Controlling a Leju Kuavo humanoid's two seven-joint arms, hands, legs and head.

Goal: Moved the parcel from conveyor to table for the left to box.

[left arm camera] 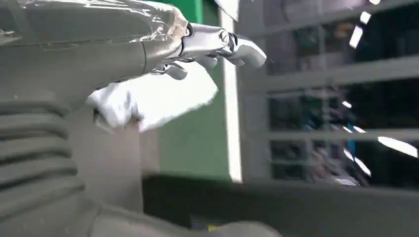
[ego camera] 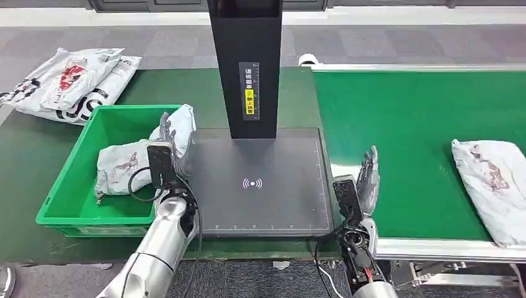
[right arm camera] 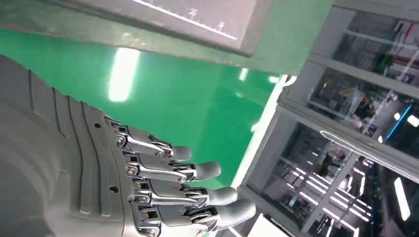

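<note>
The parcel [ego camera: 493, 186] on the green conveyor [ego camera: 403, 136] is cut off at the picture's right edge, so its full outline cannot be seen; it lies flat, well apart from both hands. A second grey bag [ego camera: 139, 158] sits in the green box [ego camera: 74, 205], partly hidden behind the left hand [ego camera: 166, 146], and whether the fingers touch it is hard to make out. In the left wrist view the bag [left arm camera: 158, 98] is overexposed and blurred, just beyond the fingers [left arm camera: 217, 47], which stretch forward, holding nothing. The right hand [ego camera: 367, 180] stands upright at the near edge of the conveyor beside the dark scanner plate [ego camera: 260, 180], fingers straight, side by side, holding nothing; the right wrist view shows them [right arm camera: 188, 182] extended above the green belt. More printed bags [ego camera: 71, 81] lie heaped on the worktop [ego camera: 25, 155] beyond the box, one partly covering another.
</note>
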